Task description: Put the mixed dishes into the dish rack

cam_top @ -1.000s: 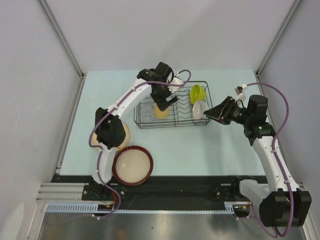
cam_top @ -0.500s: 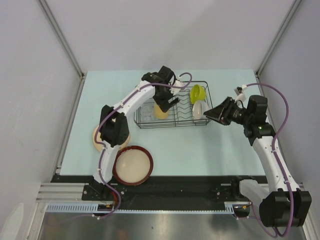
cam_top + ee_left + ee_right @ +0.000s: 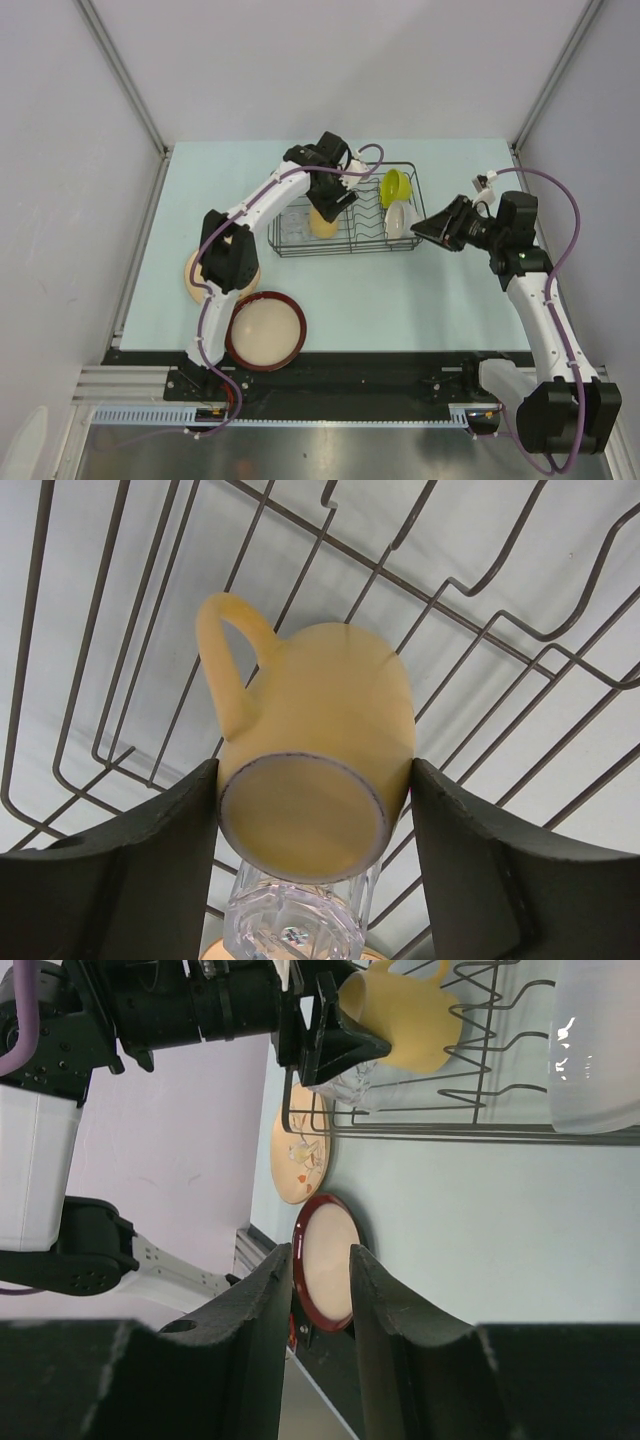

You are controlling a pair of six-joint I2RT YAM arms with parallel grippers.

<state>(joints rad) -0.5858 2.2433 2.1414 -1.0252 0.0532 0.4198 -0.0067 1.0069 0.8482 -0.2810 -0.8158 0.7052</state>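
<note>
Between grey walls (image 3: 60, 200), pale blue tabletop (image 3: 400, 295).

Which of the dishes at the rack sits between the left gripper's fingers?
The yellow mug, its base pinched between the left gripper's fingers. The glass near it and the green bowl are touched by no gripper.

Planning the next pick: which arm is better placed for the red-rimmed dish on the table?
Probably left: the dark-red-rimmed cream dish lies beside its base, far from the right gripper.
</note>
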